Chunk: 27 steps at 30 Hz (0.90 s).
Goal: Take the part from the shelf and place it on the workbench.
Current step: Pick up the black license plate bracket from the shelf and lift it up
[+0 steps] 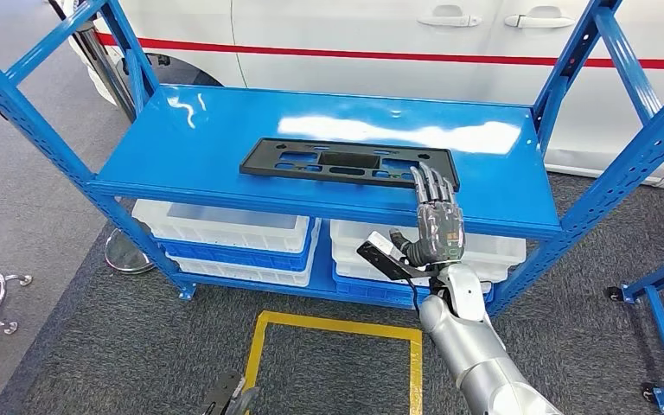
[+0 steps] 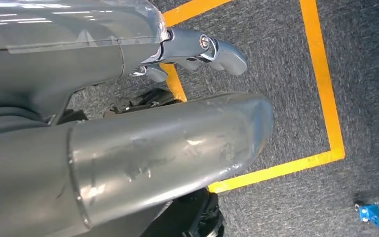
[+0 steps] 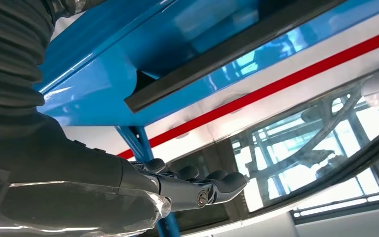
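Right hand (image 1: 437,226), fingers (image 1: 430,183) over part (image 1: 346,161) near shelf (image 1: 181,138) edge.

Auto workshop, blue shelf rack (image 1: 173,138), white car (image 1: 380,35)

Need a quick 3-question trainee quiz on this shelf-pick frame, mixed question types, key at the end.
1. True or false: the black part lies flat on the top blue shelf.
2. Which hand reaches over the near right end of the part? A) left hand B) right hand C) a person's hand
3. Fill in: under the top shelf sit white and blue ____.

Key
1. True.
2. B. The right hand is at the shelf's front edge, its fingers stretched over the part's end; no grasp is visible yet. The left hand hangs low over the carpet with the yellow floor marking.
3. Bins, stacked on the lower level.
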Available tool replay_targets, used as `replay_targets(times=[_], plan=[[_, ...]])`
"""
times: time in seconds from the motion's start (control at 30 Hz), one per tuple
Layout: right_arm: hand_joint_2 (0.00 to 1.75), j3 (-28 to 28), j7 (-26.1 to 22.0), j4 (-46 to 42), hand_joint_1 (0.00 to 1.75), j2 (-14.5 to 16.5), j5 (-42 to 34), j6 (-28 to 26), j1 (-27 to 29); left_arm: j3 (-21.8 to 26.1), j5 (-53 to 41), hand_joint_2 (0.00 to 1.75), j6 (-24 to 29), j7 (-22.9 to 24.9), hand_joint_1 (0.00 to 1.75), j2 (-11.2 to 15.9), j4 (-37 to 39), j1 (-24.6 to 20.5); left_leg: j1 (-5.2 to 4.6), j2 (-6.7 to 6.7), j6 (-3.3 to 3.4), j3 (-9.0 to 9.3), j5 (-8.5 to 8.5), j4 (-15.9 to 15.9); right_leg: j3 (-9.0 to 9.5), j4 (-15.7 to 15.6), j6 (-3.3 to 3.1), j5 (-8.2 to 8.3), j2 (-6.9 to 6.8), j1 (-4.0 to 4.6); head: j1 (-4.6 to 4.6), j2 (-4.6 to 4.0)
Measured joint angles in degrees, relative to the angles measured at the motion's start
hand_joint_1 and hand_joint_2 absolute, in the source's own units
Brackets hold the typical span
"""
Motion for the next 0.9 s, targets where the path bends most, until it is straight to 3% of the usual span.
replay_targets(times=[0.1, 0.17, 0.27, 0.3, 0.37, 0.43, 0.47, 0.5, 0.53, 0.57, 0.63, 0.7, 0.8, 0.83, 0.9], plan=[[1.75, 1.78, 0.77, 0.26, 0.0, 0.21, -0.21, 0.0, -0.58, 0.0, -0.02, 0.0, 0.05, -0.02, 0.0, 0.09, -0.02, -0.16, -0.69, 0.1, 1.83, 5.24, 5.26, -11.29, 0.72, -0.06, 0.03, -0.45, 0.02, 0.45, 0.02, 0.0], [1.75, 2.83, 1.15, 0.3, 0.0, 0.31, -0.83, 0.0, -0.88, 0.0, -0.04, 0.0, 0.12, -0.07, 0.0, 0.19, -0.01, -0.29, -1.17, 0.19, 2.68, 7.41, 5.89, -15.77, 1.0, -0.19, 0.51, -0.49, -0.02, 0.46, 0.02, 0.0], [1.75, 4.25, 1.54, 0.34, 0.0, 0.34, -1.49, 0.0, -0.98, 0.0, -0.1, 0.0, 0.14, -0.16, 0.0, 0.2, 0.0, -0.13, -1.06, 0.06, 2.96, 8.7, 5.92, -17.46, 1.3, 0.42, 1.52, 0.0, -0.1, 0.41, 0.0, 0.0], [1.75, 4.57, 1.63, 0.36, 0.0, 0.34, -1.72, 0.0, -1.11, 0.01, -0.1, 0.0, 0.16, -0.17, 0.0, 0.2, -0.01, -0.09, -0.87, 0.02, 3.09, 9.32, 5.97, -17.89, 0.98, 1.49, 1.8, -0.56, -0.09, 0.4, 0.02, -0.01], [1.75, 5.18, 1.85, 0.37, 0.0, 0.29, -2.3, 0.0, -1.37, 0.02, -0.12, 0.0, 0.2, -0.19, 0.0, 0.19, -0.01, -0.12, -0.65, 0.0, 3.3, 10.2, 5.89, -18.31, -1.36, 6.38, 2.38, -3.37, -0.04, 0.21, 0.07, -0.01], [1.75, 5.72, 2.02, 0.46, 0.0, 0.15, -2.74, 0.0, -1.34, 0.02, -0.18, 0.0, 0.17, -0.19, 0.0, 0.19, -0.01, -0.06, -0.63, -0.01, 3.36, 10.46, 5.5, -18.25, -5.32, 12.74, 2.89, -6.09, -0.05, -0.03, 0.07, 0.01], [1.75, 5.91, 2.09, 0.51, 0.0, 0.06, -2.9, -0.01, -1.23, 0.02, -0.23, 0.0, 0.15, -0.19, 0.0, 0.19, 0.0, 0.06, -0.62, -0.03, 3.29, 10.66, 5.25, -18.19, -6.64, 14.23, 3.04, -6.16, -0.07, -0.17, 0.07, 0.01], [1.75, 6.07, 2.2, 0.55, 0.0, -0.02, -3.02, -0.02, -1.15, 0.02, -0.3, 0.0, 0.14, -0.19, 0.0, 0.19, 0.01, 0.18, -0.59, -0.06, 3.18, 10.95, 4.94, -18.11, -7.0, 13.69, 3.09, -4.98, -0.1, -0.31, 0.08, 0.01], [1.75, 6.24, 2.33, 0.57, 0.0, -0.08, -3.13, -0.03, -1.13, 0.02, -0.36, 0.0, 0.14, -0.19, 0.0, 0.18, 0.01, 0.27, -0.54, -0.08, 3.02, 11.38, 4.55, -18.0, -6.23, 10.97, 3.14, -2.62, -0.12, -0.43, 0.08, 0.0], [1.75, 6.4, 2.44, 0.57, 0.0, -0.14, -3.24, -0.04, -1.14, 0.02, -0.42, 0.0, 0.14, -0.19, 0.0, 0.17, 0.01, 0.32, -0.49, -0.08, 2.81, 11.79, 4.08, -17.89, -4.81, 7.03, 3.06, 0.02, -0.14, -0.52, 0.08, -0.01], [1.75, 6.77, 2.62, 0.58, 0.0, -0.29, -3.48, -0.04, -1.21, 0.03, -0.47, 0.0, 0.14, -0.21, 0.0, 0.15, 0.01, 0.22, -0.45, -0.06, 2.27, 12.29, 3.35, -17.65, -2.63, 0.93, 2.65, 2.56, -0.15, -0.26, 0.08, 0.0], [1.75, 7.05, 2.74, 0.59, 0.0, -0.46, -3.66, -0.04, -1.17, 0.04, -0.48, 0.0, 0.17, -0.26, 0.0, 0.16, 0.01, 0.09, -0.5, -0.02, 1.59, 12.41, 2.89, -17.49, -2.32, -0.56, 1.81, 2.26, -0.15, 0.11, 0.03, 0.01], [1.75, 7.2, 3.11, 0.52, 0.0, -0.62, -3.76, -0.06, -1.13, 0.04, -0.51, 0.0, 0.59, -0.31, 0.0, 0.17, 0.0, 0.05, -0.41, 0.05, 0.74, 12.64, 2.07, -16.4, -1.27, -1.01, 0.54, 2.21, -0.12, -0.04, -0.02, 0.0], [1.75, 7.27, 3.23, 0.49, 0.0, -0.66, -3.77, -0.07, -1.25, 0.04, -0.52, 0.0, 0.8, -0.32, 0.0, 0.17, 0.0, -0.02, -0.31, 0.06, 0.52, 11.97, 1.29, -14.71, -0.77, -1.14, 0.21, 2.06, -0.13, -0.15, -0.03, 0.0], [1.75, 7.47, 3.4, 0.45, 0.0, -0.72, -3.79, -0.07, -1.42, 0.04, -0.54, 0.0, 1.16, -0.3, 0.0, 0.17, 0.0, -0.17, -0.1, 0.08, 0.04, 8.39, -1.51, -8.1, -0.13, -1.22, -0.26, 1.6, -0.16, -0.2, -0.07, 0.01]])
